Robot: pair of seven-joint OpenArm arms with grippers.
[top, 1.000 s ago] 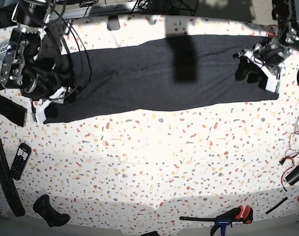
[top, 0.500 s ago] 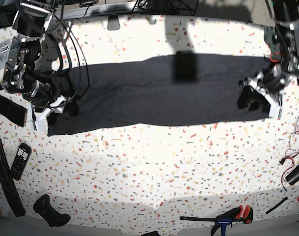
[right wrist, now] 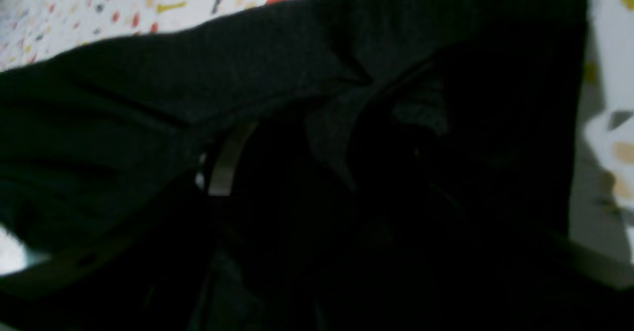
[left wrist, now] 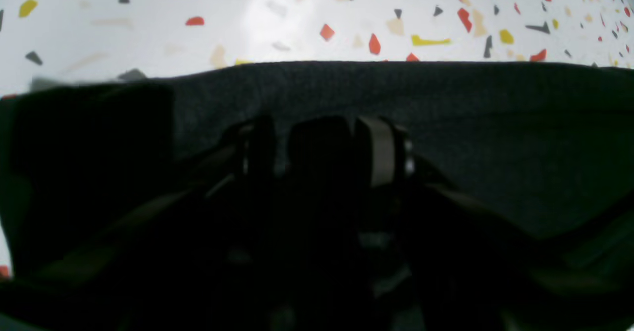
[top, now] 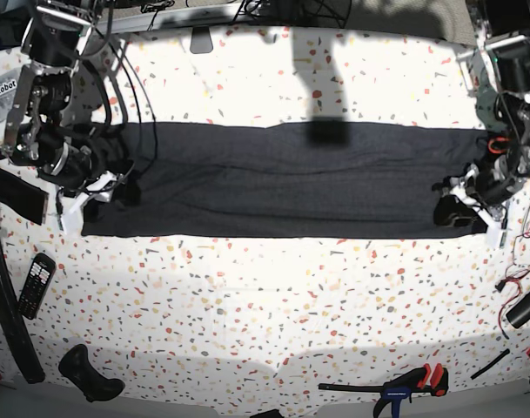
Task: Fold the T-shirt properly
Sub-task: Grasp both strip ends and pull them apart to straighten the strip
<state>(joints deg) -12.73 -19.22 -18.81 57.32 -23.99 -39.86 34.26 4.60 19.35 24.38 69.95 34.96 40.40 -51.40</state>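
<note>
The T-shirt (top: 282, 178) lies as a long band on the speckled surface (top: 273, 305); left gripper (top: 460, 209) and right gripper (top: 99, 187) each pinch an end (cloth hides the fingertips).

The right gripper (top: 103, 196) sits at nine o'clock in the base view, its arm reaching down from eleven. The left gripper (top: 460, 212) sits at three o'clock, wrist bent low. Both have their jaws clamped on the T-shirt (top: 282, 178).
</note>
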